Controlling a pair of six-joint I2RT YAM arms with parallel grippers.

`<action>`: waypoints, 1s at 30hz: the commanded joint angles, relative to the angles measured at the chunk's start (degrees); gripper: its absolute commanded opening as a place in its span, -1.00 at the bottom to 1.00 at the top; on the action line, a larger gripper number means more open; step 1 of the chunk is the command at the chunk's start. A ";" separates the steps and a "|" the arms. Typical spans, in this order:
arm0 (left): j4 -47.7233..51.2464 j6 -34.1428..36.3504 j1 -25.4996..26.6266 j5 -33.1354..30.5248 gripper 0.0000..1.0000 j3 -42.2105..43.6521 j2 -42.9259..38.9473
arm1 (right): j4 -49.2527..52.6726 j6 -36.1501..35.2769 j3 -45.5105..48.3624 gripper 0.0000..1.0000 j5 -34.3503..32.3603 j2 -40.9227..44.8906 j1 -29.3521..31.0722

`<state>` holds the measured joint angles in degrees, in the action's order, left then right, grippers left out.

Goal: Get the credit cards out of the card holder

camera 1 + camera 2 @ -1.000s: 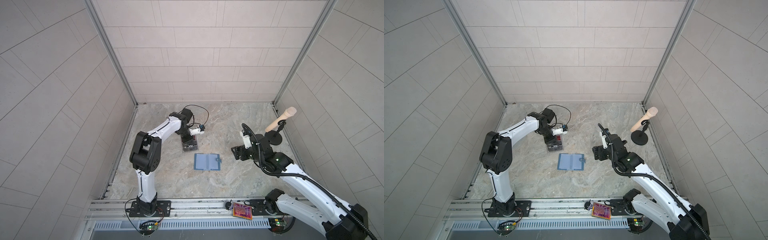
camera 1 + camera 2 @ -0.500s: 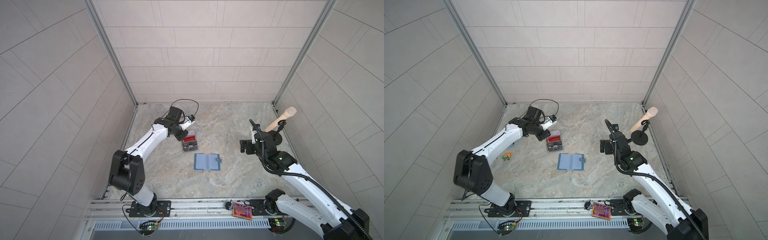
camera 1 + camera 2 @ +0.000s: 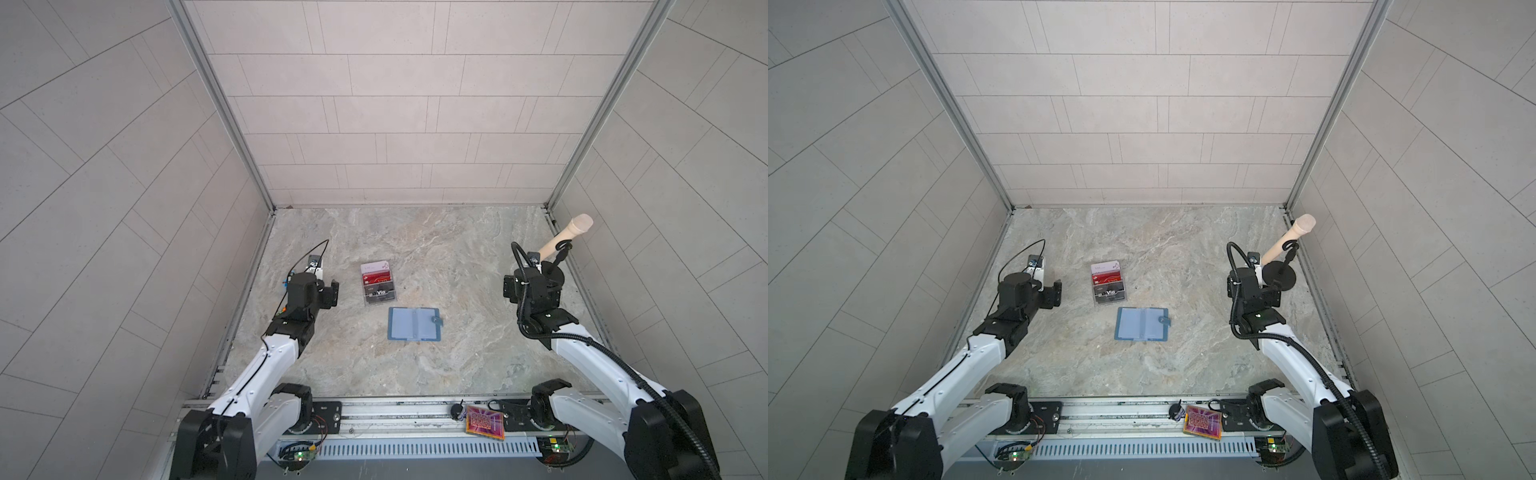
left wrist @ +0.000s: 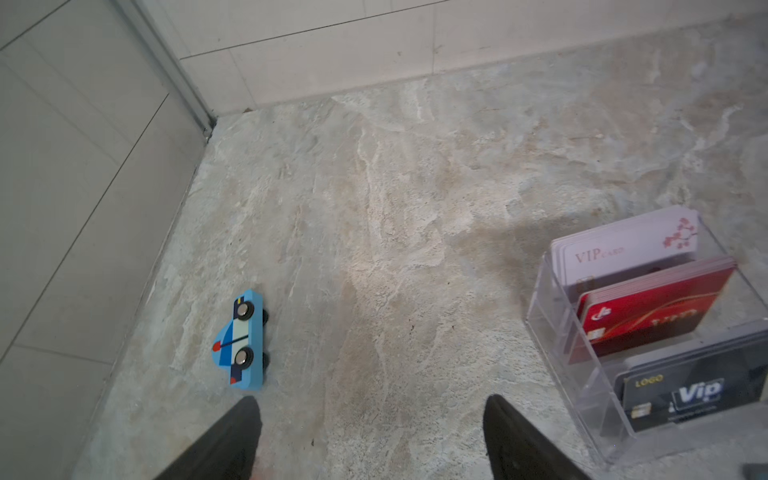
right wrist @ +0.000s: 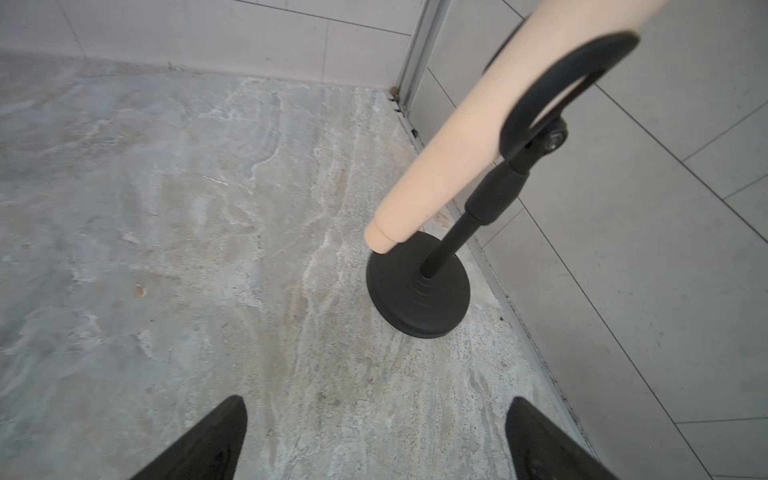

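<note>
One card holder [image 3: 414,325], apart from left hand [image 4: 370,399]

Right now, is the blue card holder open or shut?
Open. In both top views the card holder lies spread flat, inner pages up, snap tab unfastened. Full or empty, cannot tell.

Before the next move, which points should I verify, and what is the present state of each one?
1. Jaws of left gripper open, nothing held: ok.
2. Jaws of right gripper open, nothing held: ok.
3. The card holder lies open and flat: ok.
4. Its sleeves are empty: cannot tell.
5. The credit cards stand in the clear stand: ok.
6. Both grippers are apart from the card holder: ok.
</note>
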<state>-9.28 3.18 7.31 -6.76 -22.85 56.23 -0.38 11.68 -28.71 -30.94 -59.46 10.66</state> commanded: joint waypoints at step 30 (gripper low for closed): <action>-44.30 -1.52 -2.90 1.05 1.00 2.05 27.73 | -41.39 -7.13 3.66 0.99 10.26 -27.71 -4.58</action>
<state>-52.14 2.46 5.13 -5.50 -19.22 84.42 -40.93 4.89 -23.97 -21.74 -87.53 6.72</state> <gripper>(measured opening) 0.999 0.995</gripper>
